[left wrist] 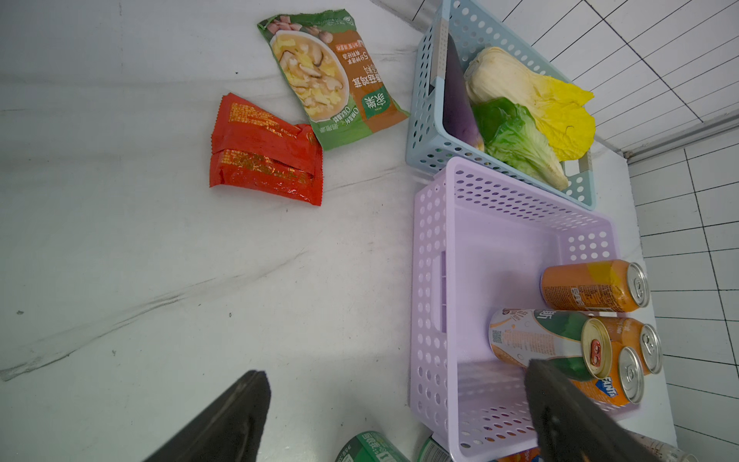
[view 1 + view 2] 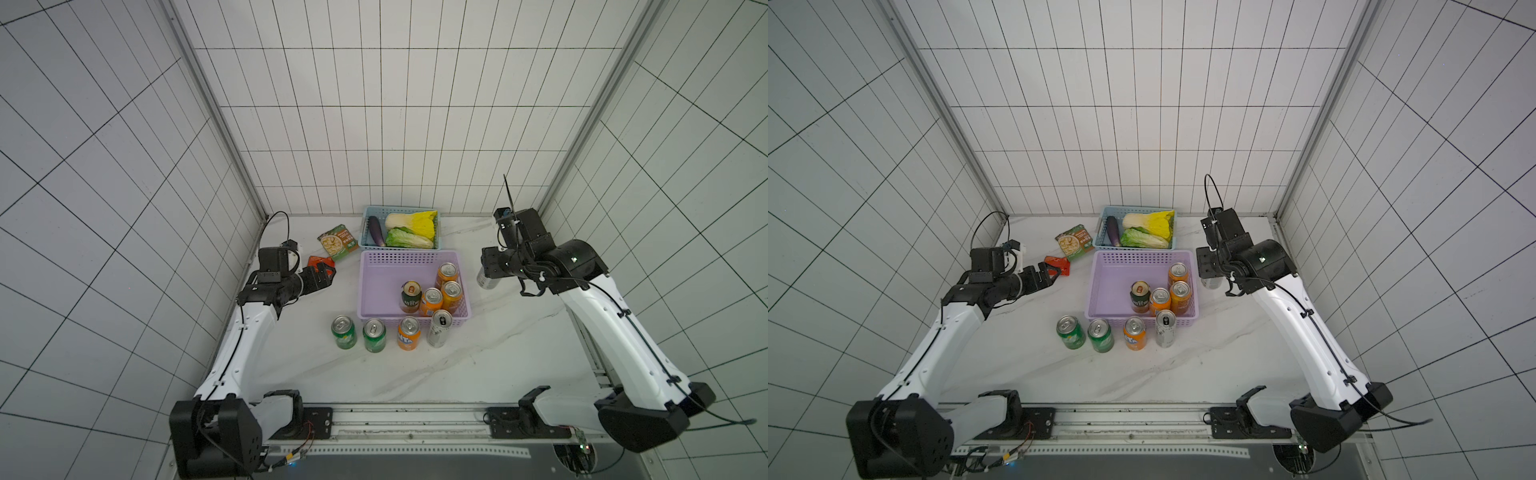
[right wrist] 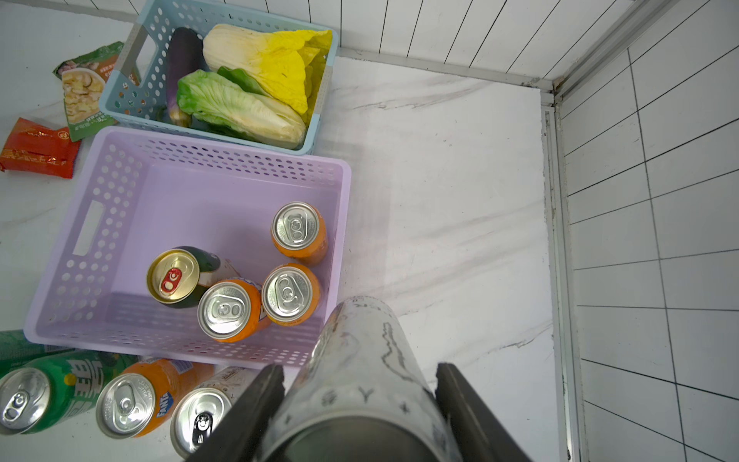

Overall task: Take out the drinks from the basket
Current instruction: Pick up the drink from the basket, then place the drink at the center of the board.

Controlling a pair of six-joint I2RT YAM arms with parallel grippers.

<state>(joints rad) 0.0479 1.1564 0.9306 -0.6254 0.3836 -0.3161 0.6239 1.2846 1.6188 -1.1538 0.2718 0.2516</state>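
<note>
The lilac basket (image 2: 409,254) holds three orange cans (image 2: 451,296) and a dark green can (image 2: 410,296) with a red-gold top. In front of it stand two green cans (image 2: 343,331), an orange can (image 2: 408,332) and a slim silver can (image 2: 439,328). My right gripper (image 3: 360,372) is shut on a second slim silver can (image 3: 360,344), just right of the basket (image 3: 120,224). This can (image 2: 484,281) is held clear of the table. My left gripper (image 1: 396,368) is open and holds nothing. It hovers left of the basket (image 1: 430,280), near the red packet (image 1: 266,154).
A light blue basket (image 2: 365,232) of vegetables sits right behind the lilac one. A green snack packet (image 2: 337,242) and a red packet (image 2: 319,262) lie at the back left. Tiled walls enclose the white marble table (image 2: 478,374) on three sides.
</note>
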